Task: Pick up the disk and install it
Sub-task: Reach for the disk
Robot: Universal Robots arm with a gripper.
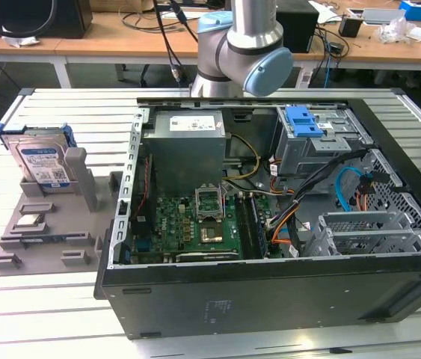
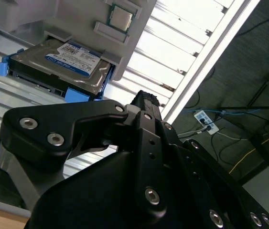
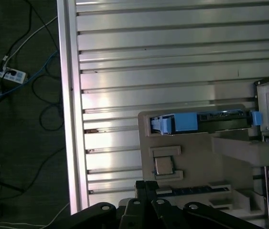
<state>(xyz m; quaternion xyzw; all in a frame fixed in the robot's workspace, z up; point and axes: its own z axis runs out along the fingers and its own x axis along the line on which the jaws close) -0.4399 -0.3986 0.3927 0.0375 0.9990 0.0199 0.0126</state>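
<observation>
Disk [image 1: 42,161] (upright in grey holder [image 1: 81,179]) sits apart from jaws.

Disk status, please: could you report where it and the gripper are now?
Gripper shut, empty, above the table. Disk standing on edge in grey holder, beside the computer case. Nothing over it.

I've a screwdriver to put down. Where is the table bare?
Bare slats of the table lie on the exterior view's left, in front of the grey holder and behind it, plus a narrow strip before the computer case. Crowded: the holder, with the disk and the processor chip, and the case's inside.
</observation>
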